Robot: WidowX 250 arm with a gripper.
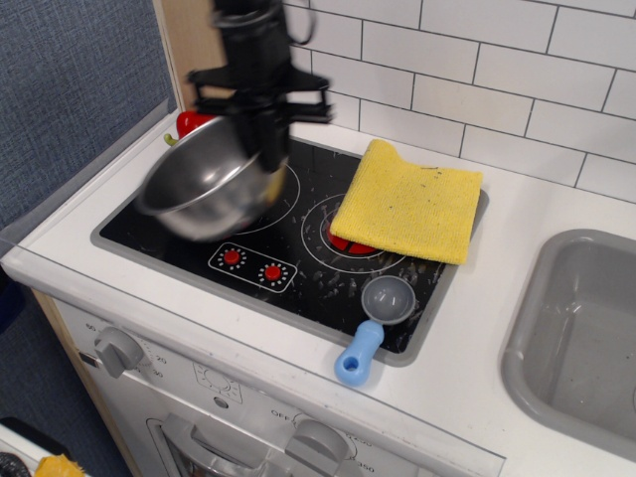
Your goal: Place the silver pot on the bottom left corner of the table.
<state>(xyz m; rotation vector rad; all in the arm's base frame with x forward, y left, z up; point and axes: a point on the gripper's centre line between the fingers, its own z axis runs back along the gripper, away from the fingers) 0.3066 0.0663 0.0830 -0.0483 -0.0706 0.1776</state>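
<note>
The gripper (266, 154) is holding the silver pot (204, 187) by its right-hand rim, with the jaws closed across the rim wall, one finger reaching down inside the bowl and the other apparently outside it. The pot is hanging off the surface, tilted, with its body extending to the left of and below the jaws, over the left burner of the black stovetop (298, 260). Motion blur is softening its outline, so the exact tilt cannot be read.

Progress is judged to be at about the midpoint. The lift is done and the carry is under way; the pot is not yet over the near-left corner of the table (60, 253), which lies below and to the left of the jaws. Left to do, as judged: bringing the pot over that white corner, lowering it, and releasing.

The pot is appearing as a wide, round, shiny steel bowl with a rolled rim and no handles showing. A yellowish patch is showing at its outer wall just beside the jaws; whether it is an object or a reflection cannot be told.

A red pepper (189, 121) is sitting behind the jaws, and a yellow cloth (412, 202) lies to their right.
</note>
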